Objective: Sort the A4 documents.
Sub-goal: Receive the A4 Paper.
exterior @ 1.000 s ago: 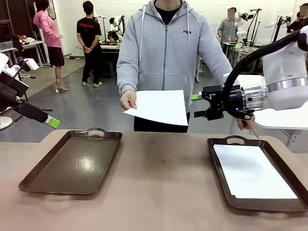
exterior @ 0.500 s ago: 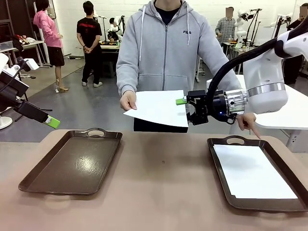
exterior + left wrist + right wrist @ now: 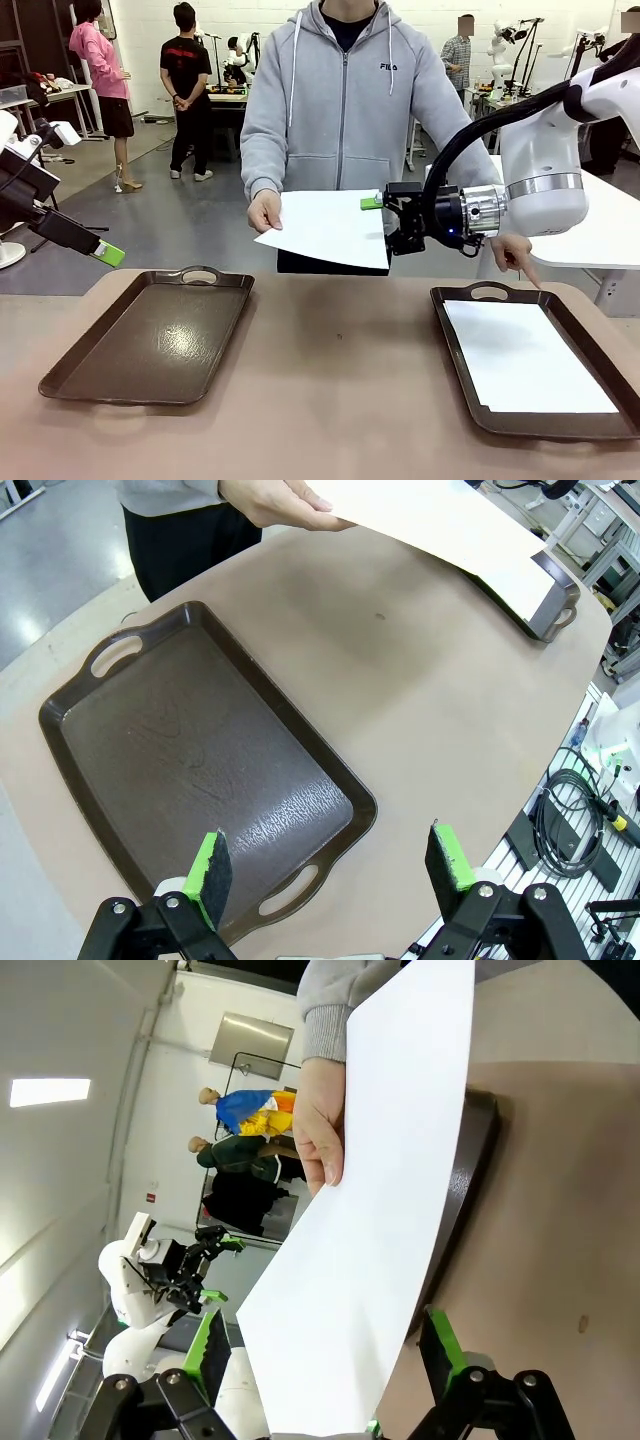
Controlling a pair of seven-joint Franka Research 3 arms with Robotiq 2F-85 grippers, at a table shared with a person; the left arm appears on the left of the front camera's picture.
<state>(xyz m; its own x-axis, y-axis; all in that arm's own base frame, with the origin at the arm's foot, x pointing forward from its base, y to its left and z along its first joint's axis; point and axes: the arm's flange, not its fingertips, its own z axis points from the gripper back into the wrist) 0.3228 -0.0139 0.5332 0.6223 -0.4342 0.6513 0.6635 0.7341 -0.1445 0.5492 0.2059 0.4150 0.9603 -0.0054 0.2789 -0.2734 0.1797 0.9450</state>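
**Right claw open around offered sheet, no grip yet**

Table (image 3: 330,400), tan, carries two dark brown trays. Left tray (image 3: 150,335) sits well left of and below the right gripper (image 3: 385,222), bare inside; in the left wrist view the same tray (image 3: 200,770) lies right ahead of the left gripper (image 3: 330,868). Right tray (image 3: 480,300) is below and to the right of the right claw, with one A4 sheet lying flat in it (image 3: 525,355).

Person in grey hoodie (image 3: 340,100) stands behind the table, straight past the right claw. One hand (image 3: 266,210) pinches the far-left edge of a second A4 sheet (image 3: 325,228), held out level above the table. The other hand (image 3: 512,252) points down, just right of the right claw's wrist.

Right gripper at the sheet's right edge, jaws wide apart. Right wrist view: the sheet (image 3: 370,1210) runs up between the two green pads (image 3: 212,1352), which look clear of the paper on either side, though contact near the base is hard to judge. Nothing clamped.

Left gripper far left, off the table edge (image 3: 108,254), jaws wide, holding nothing.
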